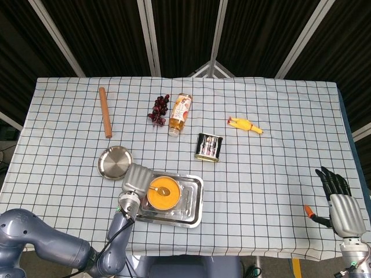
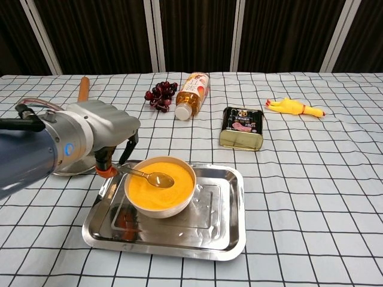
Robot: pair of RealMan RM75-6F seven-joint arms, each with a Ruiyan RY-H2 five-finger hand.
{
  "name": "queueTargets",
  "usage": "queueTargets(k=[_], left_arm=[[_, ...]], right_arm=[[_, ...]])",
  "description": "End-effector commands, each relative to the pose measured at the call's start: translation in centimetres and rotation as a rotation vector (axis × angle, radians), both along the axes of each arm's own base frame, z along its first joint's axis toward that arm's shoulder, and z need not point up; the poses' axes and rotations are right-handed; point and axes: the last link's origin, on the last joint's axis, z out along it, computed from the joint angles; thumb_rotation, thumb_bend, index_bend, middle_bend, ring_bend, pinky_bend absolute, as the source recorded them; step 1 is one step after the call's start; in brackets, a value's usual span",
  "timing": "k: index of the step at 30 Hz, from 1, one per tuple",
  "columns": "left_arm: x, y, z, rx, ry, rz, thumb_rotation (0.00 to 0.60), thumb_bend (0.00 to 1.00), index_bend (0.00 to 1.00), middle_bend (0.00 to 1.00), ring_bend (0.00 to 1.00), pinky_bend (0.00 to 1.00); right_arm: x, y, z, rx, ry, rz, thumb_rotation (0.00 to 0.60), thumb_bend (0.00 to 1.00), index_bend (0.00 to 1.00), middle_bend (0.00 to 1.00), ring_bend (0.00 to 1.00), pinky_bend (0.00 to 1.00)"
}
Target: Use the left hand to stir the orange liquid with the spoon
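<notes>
Your left hand [image 2: 99, 140] covers the end of the spoon [image 2: 146, 175] handle, so you cannot see how its fingers close on it, it also hides part of the round steel plate [image 2: 69, 167], and your right hand [image 1: 343, 208] is cut at the head view's bottom edge.

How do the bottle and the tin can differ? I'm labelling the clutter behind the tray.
The bottle lies on its side, cap toward the camera, amber liquid showing through; the tin can is squat, boxy and opaque with gold edges. The bottle touches or nearly touches the grapes; the tin can stands alone. Both rest on the checked cloth, untouched.
</notes>
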Motion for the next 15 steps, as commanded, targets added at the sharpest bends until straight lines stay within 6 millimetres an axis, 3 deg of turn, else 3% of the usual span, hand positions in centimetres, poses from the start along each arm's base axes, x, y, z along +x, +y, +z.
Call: queueTargets(k=[1,15], left_arm=[[0.08,-0.03,-0.07,-0.001,-0.004,-0.003,0.600,0.49,0.52,1.00,1.00,1.00],[-0.12,-0.20,-0.06,0.002,0.019,-0.022,0.600,0.56,0.55,1.00,1.00,1.00]], right_arm=[[-0.02,0.00,0.00,0.000,-0.001,-0.001,0.600,0.34,0.00,0.00,0.00,0.00],[-0.03,0.03,-0.01,0.006,-0.007,-0.006,0.600,0.34,0.00,0.00,0.00,0.00]])
